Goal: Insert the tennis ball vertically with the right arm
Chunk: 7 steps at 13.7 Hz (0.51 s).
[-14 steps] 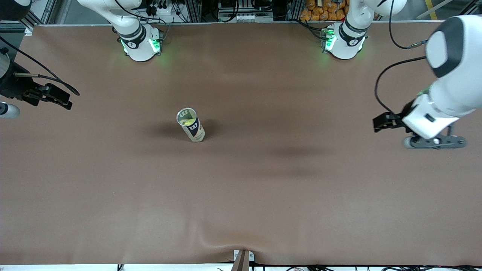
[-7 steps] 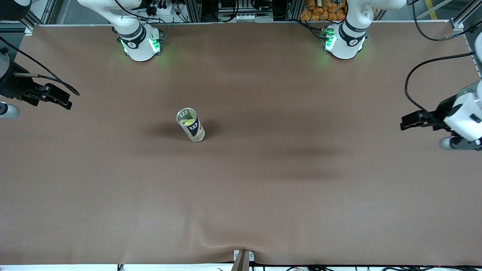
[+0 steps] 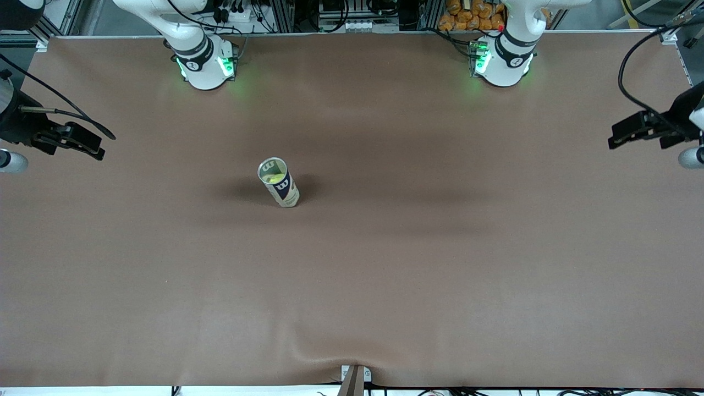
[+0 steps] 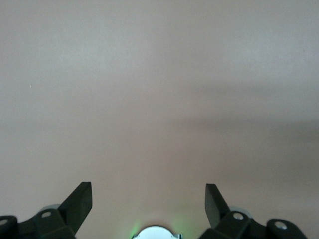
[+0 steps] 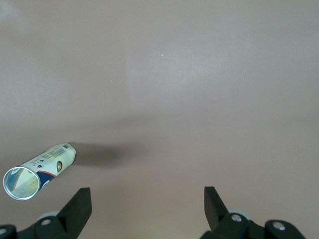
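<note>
Brown matting [image 3: 385,286] covers the whole worktable, with a small grey metal bracket [image 3: 355,378] clamped at the middle of the edge nearest the front camera. Farther up the table, toward the right arm's end, an upright clear plastic tennis-ball can with a dark blue and white label [image 3: 279,182] stands alone on the mat, its mouth open upward; a yellow-green tennis ball [image 3: 273,178] sits inside it, seen through the open top. The right wrist view also catches the can [image 5: 37,171], well apart from that arm's fingers.

Right gripper [image 3: 82,147], black and two-fingered on its white jointed arm, hangs over the mat at the right arm's end of the table, well apart from the can; its wrist view shows the fingertips [image 5: 79,203] spread wide with nothing between them. Left gripper [image 3: 632,132] hangs over the left arm's end of the table, its black fingertips [image 4: 82,197] likewise set wide apart over bare mat, holding nothing.

Farthest from the front camera, the two white arm bases stand along the table's edge, the right arm's base [image 3: 204,63] and the left arm's base [image 3: 503,60] each glowing green at the foot.
</note>
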Motion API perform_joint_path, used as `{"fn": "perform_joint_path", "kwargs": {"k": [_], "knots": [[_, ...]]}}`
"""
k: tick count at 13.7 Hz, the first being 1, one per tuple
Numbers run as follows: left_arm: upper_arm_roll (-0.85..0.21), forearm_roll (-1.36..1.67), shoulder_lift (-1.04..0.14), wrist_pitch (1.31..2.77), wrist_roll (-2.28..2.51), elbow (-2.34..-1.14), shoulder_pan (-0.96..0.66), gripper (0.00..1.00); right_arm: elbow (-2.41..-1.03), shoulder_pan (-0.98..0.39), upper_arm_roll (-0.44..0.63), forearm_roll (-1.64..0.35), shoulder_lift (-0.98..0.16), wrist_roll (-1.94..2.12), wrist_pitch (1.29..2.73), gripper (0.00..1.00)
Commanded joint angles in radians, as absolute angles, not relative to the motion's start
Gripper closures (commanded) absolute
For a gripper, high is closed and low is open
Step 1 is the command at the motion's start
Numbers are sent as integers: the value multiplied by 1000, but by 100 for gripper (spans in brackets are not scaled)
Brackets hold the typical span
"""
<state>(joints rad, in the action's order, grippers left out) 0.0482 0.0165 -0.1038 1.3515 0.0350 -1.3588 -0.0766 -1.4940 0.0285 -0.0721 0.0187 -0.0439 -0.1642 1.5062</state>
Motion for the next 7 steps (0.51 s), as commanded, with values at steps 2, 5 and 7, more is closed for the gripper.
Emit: {"fn": "perform_joint_path", "kwargs": {"k": [2,5,7], "knots": [[34,-3,-52,1287,31,-1377,-70,0,-1505,37,-74,20,-28,-152,1502,0],[32,0,-52,1285,21,-1376,-66,0,-1505,37,-74,20,-28,-152,1503,0],[34,2,-55,1287,21,-1376,-66,0,-1505,37,-74,20,-28,-152,1503,0]]}}
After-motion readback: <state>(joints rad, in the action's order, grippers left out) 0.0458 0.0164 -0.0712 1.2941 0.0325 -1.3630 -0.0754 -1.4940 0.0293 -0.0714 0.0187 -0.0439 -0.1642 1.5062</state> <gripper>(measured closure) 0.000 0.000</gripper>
